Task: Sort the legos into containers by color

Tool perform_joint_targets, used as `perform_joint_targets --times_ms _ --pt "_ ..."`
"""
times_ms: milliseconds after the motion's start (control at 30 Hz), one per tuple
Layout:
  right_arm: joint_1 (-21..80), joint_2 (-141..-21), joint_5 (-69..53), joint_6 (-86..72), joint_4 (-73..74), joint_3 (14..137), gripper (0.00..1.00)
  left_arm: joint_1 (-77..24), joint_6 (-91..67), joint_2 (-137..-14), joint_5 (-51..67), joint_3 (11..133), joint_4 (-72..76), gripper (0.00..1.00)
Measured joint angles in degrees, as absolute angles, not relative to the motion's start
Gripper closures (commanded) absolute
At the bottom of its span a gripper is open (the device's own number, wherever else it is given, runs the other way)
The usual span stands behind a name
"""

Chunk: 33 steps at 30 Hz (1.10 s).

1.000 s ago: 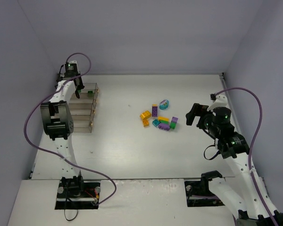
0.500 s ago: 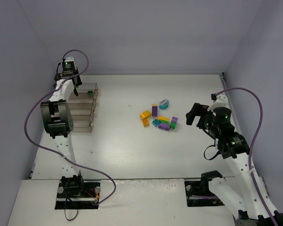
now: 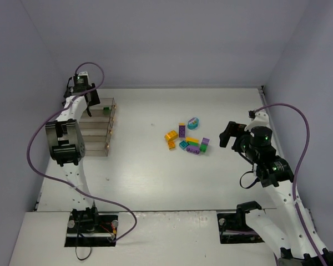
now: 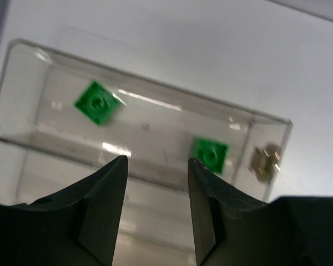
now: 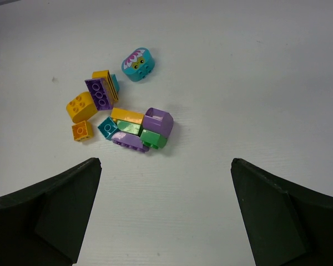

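Observation:
The legos (image 3: 186, 138) lie in a loose pile at the table's middle, seen closer in the right wrist view as a pile (image 5: 125, 122) of orange, purple, yellow, teal and green bricks. A rounded teal piece (image 5: 137, 64) sits just beyond it. The containers (image 3: 99, 128) stand in a row at the far left. My left gripper (image 3: 92, 104) hovers over the farthest compartment (image 4: 61, 138), open (image 4: 155, 166) with nothing between its fingers. Two green bricks (image 4: 97, 102) (image 4: 212, 154) lie inside that compartment. My right gripper (image 3: 228, 134) is open wide (image 5: 165, 162) and empty, short of the pile.
Pale walls enclose the table on the left (image 3: 22, 111), back and right (image 3: 311, 83). A small metal clasp (image 4: 265, 160) sits on the end of the far compartment. A purple cable (image 3: 39, 138) loops beside the left arm.
The left gripper's jaws have come apart above the far compartment, and its wrist has shifted a little. The right arm and the pile have not moved.

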<state>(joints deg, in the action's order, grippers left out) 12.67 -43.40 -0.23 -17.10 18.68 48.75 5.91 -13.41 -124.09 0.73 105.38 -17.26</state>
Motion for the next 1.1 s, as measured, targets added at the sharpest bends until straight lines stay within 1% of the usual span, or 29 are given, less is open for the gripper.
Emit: perform_joint_targets --times_ms 100,167,267,300,333,400,467,533,667,833,1100 --pt "12.7 -43.4 -0.2 -17.1 18.7 48.8 0.00 4.2 -15.2 -118.4 2.8 99.6 -18.0 0.56" --pt "12.7 -43.4 -0.2 -17.1 18.7 48.8 0.00 0.8 -15.8 -113.8 3.8 96.0 -18.4 0.54" --pt "12.7 -43.4 -0.2 -17.0 18.7 48.8 0.00 -9.7 -16.6 -106.8 5.0 90.3 -17.5 0.52" --pt "12.7 -43.4 -0.2 -17.0 18.7 48.8 0.00 -13.9 -16.8 -105.3 5.7 89.0 -17.3 0.47" --pt "12.7 -43.4 -0.3 -16.9 18.7 48.8 0.00 -18.6 -17.3 -104.1 6.5 87.7 -16.7 0.46" --pt "12.7 -43.3 -0.7 -16.9 18.7 48.8 0.00 -27.0 -19.0 -103.4 8.2 85.7 -16.4 0.42" --pt "12.7 -42.9 -1.0 -17.0 18.7 48.8 0.00 -33.4 -21.5 -104.0 9.6 84.1 -16.8 0.35" --pt "12.7 -42.2 -1.5 -17.1 18.7 48.8 0.00 -37.1 -23.9 -105.1 9.2 83.0 -17.9 0.34" --pt "12.7 -41.2 -2.3 -17.8 18.7 48.8 0.00 -40.2 -29.2 -108.3 6.3 82.8 -20.4 0.34" --pt "12.7 -39.9 -2.9 -18.5 18.7 48.6 0.00 -40.9 -35.5 -111.9 1.7 83.1 -22.8 0.34" --pt "12.7 -37.2 -3.3 -19.5 18.8 47.9 0.00 -40.9 -40.6 -117.8 -2.2 87.7 -24.4 0.39"
